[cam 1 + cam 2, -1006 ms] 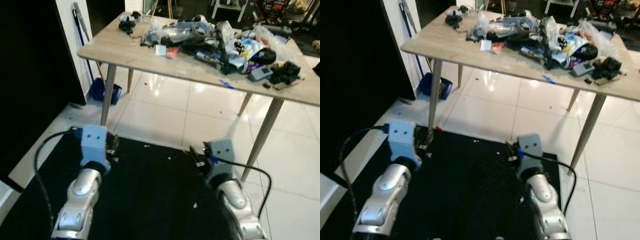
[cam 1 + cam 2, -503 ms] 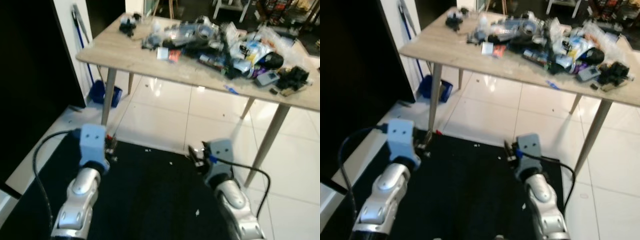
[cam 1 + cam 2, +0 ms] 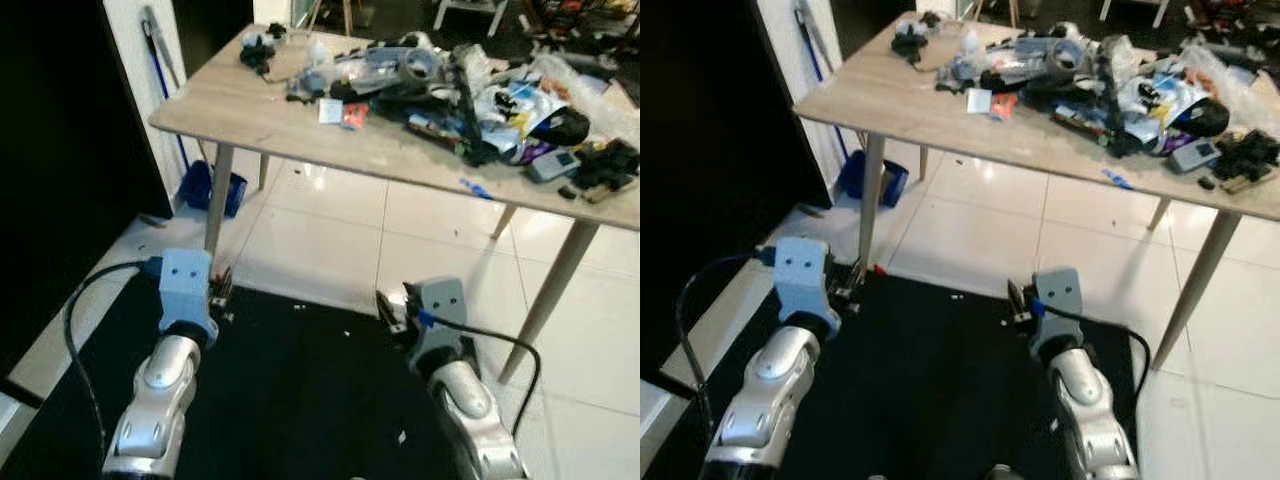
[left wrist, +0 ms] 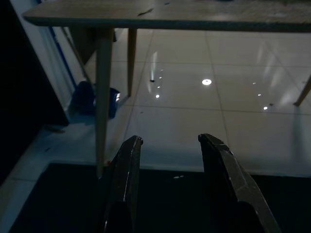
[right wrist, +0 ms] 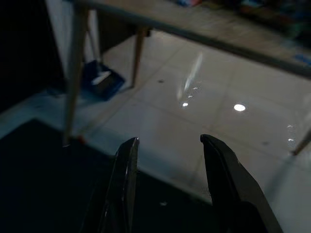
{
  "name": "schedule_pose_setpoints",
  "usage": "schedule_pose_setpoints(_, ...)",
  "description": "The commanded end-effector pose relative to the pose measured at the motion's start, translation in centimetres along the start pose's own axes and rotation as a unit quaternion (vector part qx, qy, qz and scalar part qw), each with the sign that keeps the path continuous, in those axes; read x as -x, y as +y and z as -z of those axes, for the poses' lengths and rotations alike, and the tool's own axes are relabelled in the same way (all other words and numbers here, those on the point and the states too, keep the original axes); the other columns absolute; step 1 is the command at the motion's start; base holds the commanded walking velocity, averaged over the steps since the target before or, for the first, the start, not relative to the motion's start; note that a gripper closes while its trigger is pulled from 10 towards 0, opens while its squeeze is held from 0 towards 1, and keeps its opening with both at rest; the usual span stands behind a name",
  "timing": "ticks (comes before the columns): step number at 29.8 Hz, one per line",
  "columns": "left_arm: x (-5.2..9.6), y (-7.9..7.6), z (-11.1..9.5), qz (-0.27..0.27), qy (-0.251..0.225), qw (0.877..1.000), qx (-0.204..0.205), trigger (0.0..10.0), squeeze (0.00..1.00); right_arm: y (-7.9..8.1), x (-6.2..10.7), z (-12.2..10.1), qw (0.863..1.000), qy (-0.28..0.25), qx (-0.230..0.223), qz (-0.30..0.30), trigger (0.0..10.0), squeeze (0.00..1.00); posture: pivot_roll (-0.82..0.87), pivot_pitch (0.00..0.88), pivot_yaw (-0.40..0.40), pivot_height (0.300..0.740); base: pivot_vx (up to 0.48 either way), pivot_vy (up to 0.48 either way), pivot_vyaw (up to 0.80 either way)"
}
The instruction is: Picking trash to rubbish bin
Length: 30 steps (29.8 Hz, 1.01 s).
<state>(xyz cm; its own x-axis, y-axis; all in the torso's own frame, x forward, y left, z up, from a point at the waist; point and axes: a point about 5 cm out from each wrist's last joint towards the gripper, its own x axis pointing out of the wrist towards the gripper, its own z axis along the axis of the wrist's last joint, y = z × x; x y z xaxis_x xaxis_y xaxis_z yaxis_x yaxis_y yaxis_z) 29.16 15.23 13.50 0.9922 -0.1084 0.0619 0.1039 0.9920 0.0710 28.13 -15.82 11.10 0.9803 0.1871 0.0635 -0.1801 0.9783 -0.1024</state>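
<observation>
Home room, cluttered table [image 3: 250, 105], tiled floor [image 3: 320, 225]

I counted one surface [image 3: 250, 105] with four legs in view, one trash heap [image 3: 470, 85] too tangled to count, one blue dustpan [image 3: 212, 185], two pincers, left pincer [image 4: 167, 145] and right pincer [image 5: 167, 145].

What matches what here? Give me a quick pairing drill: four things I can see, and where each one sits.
Things:
1. blue dustpan
2. trash pile
3. left pincer
4. black mat

Places:
A. on the floor, under both arms
B. on the wooden table
C. open, held low in front of the table leg
D. on the floor beside the table leg, near the white wall

Pairs: 1-D, 2-B, 3-C, 4-A
</observation>
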Motion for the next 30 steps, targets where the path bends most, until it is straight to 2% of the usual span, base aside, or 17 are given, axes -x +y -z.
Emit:
schedule_pose_setpoints(1,0.3,0.4,0.6,-0.006,0.012,1.000,-0.005,10.0,0.00,0.3,0.2,0.3,1.000,0.005,-0.011,-0.001,10.0,0.00,-0.03,0.160,-0.042,0.740,0.300,0.000,0.00)
schedule_pose_setpoints(14,0.2,0.5,0.4,-0.009,0.008,1.000,-0.005,10.0,0.00,0.4,-0.1,0.0,1.000,-0.005,-0.011,-0.006,10.0,0.00,-0.03,0.158,-0.046,0.740,0.302,0.000,0.00)
schedule_pose_setpoints(18,-0.1,0.4,-0.2,-0.008,-0.001,1.000,-0.004,10.0,0.00,0.4,0.0,-0.1,1.000,-0.008,-0.001,-0.007,10.0,0.00,-0.03,0.156,-0.045,0.740,0.304,0.000,0.00)
schedule_pose_setpoints(30,-0.3,0.4,-0.6,-0.007,-0.011,1.000,-0.003,10.0,0.00,0.0,-0.3,-1.1,0.999,-0.039,0.002,-0.001,10.0,0.00,-0.03,0.153,-0.049,0.740,0.303,0.000,0.00)
